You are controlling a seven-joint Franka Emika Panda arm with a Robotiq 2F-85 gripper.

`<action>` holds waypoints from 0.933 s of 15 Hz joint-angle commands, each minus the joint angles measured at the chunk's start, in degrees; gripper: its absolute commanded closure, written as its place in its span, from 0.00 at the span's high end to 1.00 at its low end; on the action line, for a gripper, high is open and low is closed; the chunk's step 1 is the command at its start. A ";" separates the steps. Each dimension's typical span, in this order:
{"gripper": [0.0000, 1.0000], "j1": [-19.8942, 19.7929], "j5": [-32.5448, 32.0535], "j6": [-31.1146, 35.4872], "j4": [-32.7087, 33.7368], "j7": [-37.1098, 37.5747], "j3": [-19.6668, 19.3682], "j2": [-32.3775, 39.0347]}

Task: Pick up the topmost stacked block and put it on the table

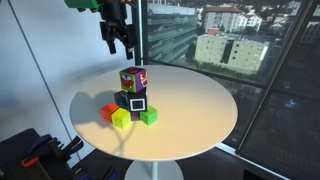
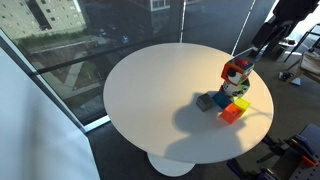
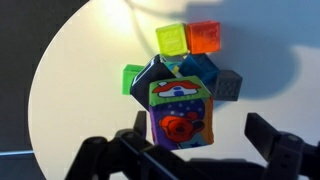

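Wrist view, looking straight down: the table (image 3: pixel 60 100) is seen as a broad, round white surface under bright light. In both exterior views it is shown standing beside tall windows (image 1: pixel 285 75), with buildings (image 1: pixel 230 45) visible outside (only part of its white pedestal (image 1: pixel 150 168) is caught). The gripper (image 1: pixel 119 48) is held in the air above the blocks, clear of them. Its fingers (image 3: pixel 128 150) are spread wide, one at each side of the lower frame in the wrist view, and nothing is held between them.

The topmost stacked block (image 3: pixel 181 112) is seen centred just above that gap. It is a multicoloured cube whose upper face is purple with a red figure. In an exterior view the topmost stacked block (image 1: pixel 133 79) is shown sitting on a dark cube (image 1: pixel 135 101) marked with a white square outline, so a short stack is formed on the table.

Loose cubes are gathered close round the foot of the stack: an orange cube (image 1: pixel 111 110), a yellow-green cube (image 1: pixel 122 120) and a green cube (image 1: pixel 149 117). A grey cube (image 2: pixel 205 100) is also seen just beside the stack.
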 commanded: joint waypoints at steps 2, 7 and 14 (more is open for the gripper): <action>1.00 -0.56 -3.87 -0.55 2.75 3.25 0.54 3.53; 1.00 -0.27 -4.46 -0.74 4.02 3.16 0.31 5.88; 1.00 0.02 -3.22 -0.11 2.74 1.74 -0.11 5.96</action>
